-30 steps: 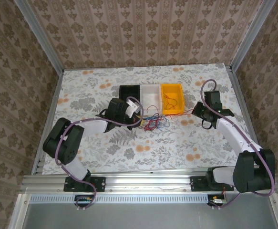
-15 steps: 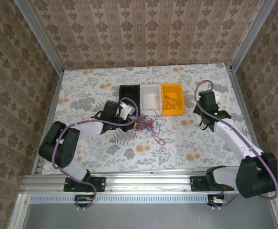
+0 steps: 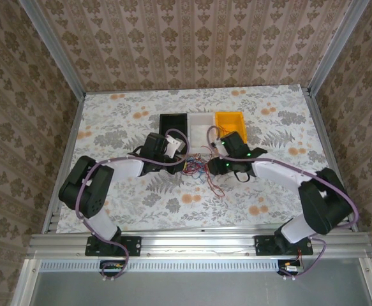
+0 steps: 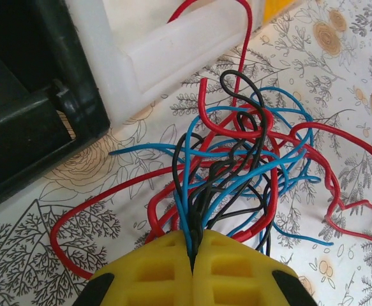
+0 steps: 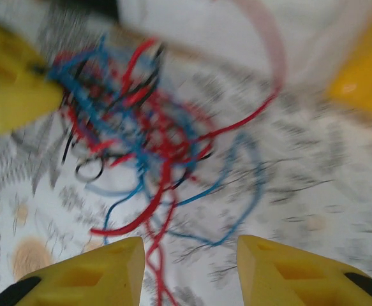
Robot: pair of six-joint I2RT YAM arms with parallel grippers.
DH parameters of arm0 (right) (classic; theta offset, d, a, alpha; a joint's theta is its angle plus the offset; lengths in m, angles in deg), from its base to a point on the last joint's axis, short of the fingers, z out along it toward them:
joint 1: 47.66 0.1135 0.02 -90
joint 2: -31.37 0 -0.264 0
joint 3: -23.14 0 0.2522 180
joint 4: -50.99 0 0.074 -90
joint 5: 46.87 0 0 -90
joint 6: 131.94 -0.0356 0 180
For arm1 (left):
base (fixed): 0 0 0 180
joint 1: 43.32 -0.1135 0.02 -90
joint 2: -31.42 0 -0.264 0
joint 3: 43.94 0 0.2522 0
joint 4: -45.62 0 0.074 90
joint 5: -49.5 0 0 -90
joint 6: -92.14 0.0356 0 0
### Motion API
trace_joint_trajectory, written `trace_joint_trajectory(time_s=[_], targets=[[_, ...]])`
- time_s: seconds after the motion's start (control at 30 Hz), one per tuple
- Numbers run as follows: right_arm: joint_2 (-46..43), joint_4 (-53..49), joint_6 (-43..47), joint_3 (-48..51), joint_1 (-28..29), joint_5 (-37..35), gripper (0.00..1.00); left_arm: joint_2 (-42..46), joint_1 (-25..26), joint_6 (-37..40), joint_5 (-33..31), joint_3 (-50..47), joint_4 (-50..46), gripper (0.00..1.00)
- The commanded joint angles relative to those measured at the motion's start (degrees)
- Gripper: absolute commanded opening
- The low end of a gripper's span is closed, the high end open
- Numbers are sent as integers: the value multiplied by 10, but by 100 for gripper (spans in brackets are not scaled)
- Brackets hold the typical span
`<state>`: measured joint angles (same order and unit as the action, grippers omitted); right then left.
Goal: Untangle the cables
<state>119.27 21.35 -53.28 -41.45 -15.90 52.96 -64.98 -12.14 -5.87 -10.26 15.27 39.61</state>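
A loose tangle of red, blue and black cables (image 3: 200, 167) lies on the table in front of the bins. In the left wrist view the cables (image 4: 243, 159) fan out from my left gripper (image 4: 193, 255), which is shut on a pinch of black and blue strands. My left gripper (image 3: 183, 164) sits at the tangle's left edge. My right gripper (image 3: 216, 167) is at its right side; in the right wrist view my right gripper (image 5: 191, 255) stands open, the blurred cables (image 5: 141, 134) just beyond its fingertips, nothing between them.
Three bins stand in a row behind the tangle: black (image 3: 173, 125), white (image 3: 200, 123), yellow (image 3: 231, 118). A red wire runs up over the white bin's rim (image 4: 173, 48). The flowered tabletop (image 3: 109, 127) spreads to both sides.
My right arm has swung left from the table's right side to the tangle. My left gripper has stayed at the tangle's left edge, shifting only slightly.
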Motion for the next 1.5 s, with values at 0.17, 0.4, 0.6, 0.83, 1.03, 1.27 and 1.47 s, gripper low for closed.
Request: trace_joint_trajectory(time_s=[0.17, 0.4, 0.6, 0.83, 1.03, 1.27, 1.47], targets=[[73, -49, 50, -41, 20, 17, 43, -11, -4, -6, -9, 15, -12, 0], [101, -51, 66, -61, 27, 39, 38, -10, 1, -10, -13, 10, -7, 0], [122, -57, 74, -75, 36, 36, 33, -15, 5, -13, -15, 9, -1, 0], [91, -34, 58, -57, 35, -32, 7, -13, 7, -16, -28, 10, -7, 0], [25, -11, 3, -16, 5, -146, 3, -7, 2, -20, -83, 6, -27, 0], [-47, -26, -113, 40, -111, -228, 0, 16, -19, -46, -141, -21, -33, 0], [-78, -29, -180, 77, -208, -219, 0, 31, -34, -61, -177, -40, -38, 0]])
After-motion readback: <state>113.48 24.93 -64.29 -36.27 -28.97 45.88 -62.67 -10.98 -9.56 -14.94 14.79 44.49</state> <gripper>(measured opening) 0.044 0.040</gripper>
